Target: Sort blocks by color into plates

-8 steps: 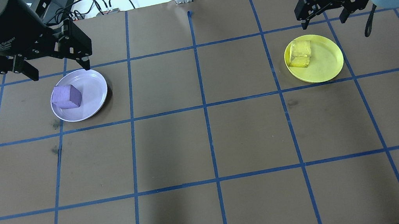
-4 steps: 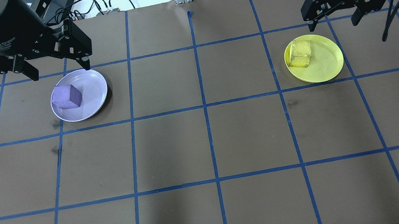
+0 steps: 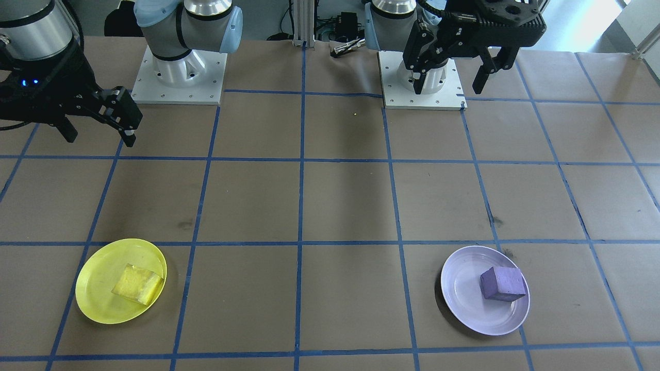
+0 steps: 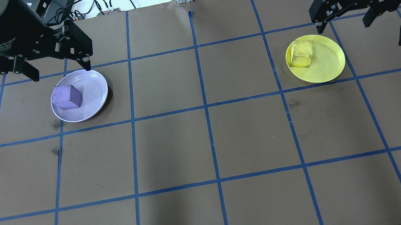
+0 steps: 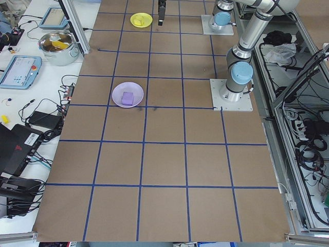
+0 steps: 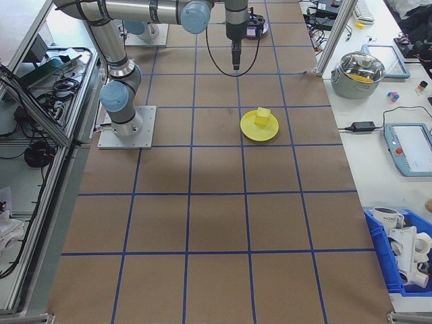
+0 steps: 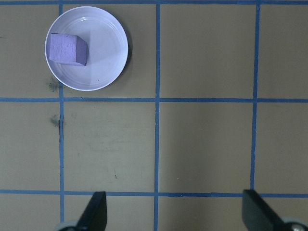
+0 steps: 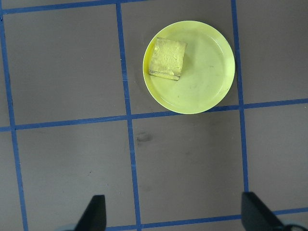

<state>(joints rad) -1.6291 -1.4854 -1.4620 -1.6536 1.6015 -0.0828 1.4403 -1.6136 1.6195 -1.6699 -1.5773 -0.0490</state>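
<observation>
- The purple block point(image 4: 66, 97) is resting inside the lavender plate point(image 4: 95, 100), at the upper left of the overhead view, and is sitting toward the plate's left side there.
- The yellow block point(image 4: 303, 54) is lying in the yellow plate point(image 4: 326, 66), at the upper right of the overhead view, and is occupying the plate's upper-left part, close to the rim.
- The left gripper point(image 4: 60, 70) is hovering above the table at the upper left of the overhead view, just past the lavender plate's far rim. Its fingers are standing wide apart and are gripping nothing.
- The right gripper point(image 4: 343, 24) is hanging at the upper right of the overhead view, above and slightly right of the yellow plate. Its fingers are likewise spread wide, with nothing between them.
- In the front-facing view, the yellow plate point(image 3: 98, 288) is appearing at lower left and the lavender plate point(image 3: 464, 299) at lower right, well apart.
- Both plates are sitting on the brown table point(image 4: 209, 147), which is marked with a grid of blue tape lines point(image 4: 211, 142).
</observation>
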